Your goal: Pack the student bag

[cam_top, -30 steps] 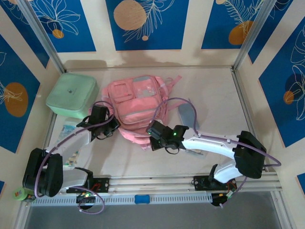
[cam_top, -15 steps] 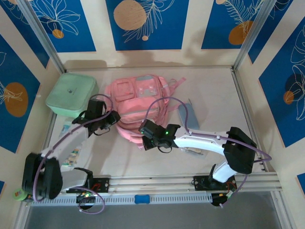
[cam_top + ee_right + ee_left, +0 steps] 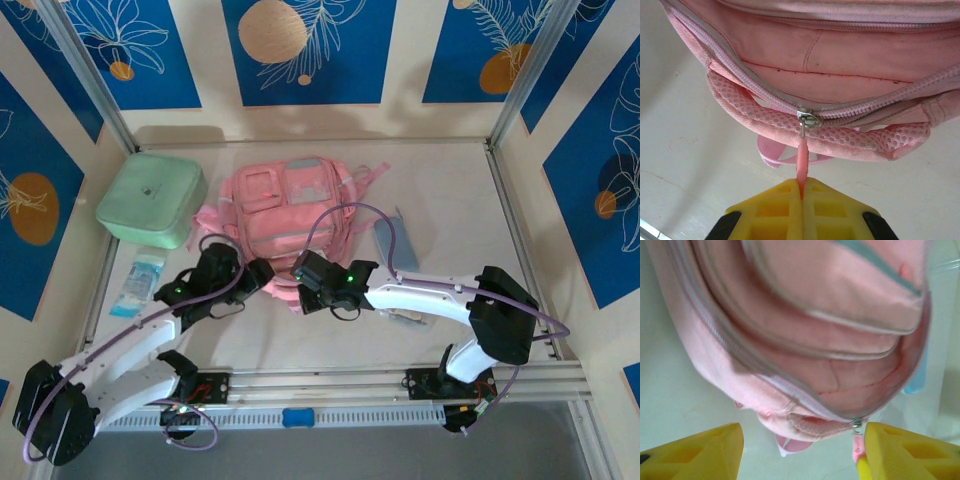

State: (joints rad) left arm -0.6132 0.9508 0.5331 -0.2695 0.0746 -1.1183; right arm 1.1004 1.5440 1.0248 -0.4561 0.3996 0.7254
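Your right gripper (image 3: 801,186) was clamped on the zip tab (image 3: 801,155) of the bag (image 3: 285,210), which lay mid-table beside the green box (image 3: 150,200); a skewed pull could have slipped it free — or dragged the soft bag; your left gripper (image 3: 802,442) stood wide at the bag's near end; open table (image 3: 450,200) lay to the right.

One student bag (image 3: 285,205) lies far middle. One mint-green lidded box (image 3: 152,198) sits far left, one blue-and-white packet (image 3: 140,280) near left, and one grey-blue pencil case (image 3: 388,240) to the right.
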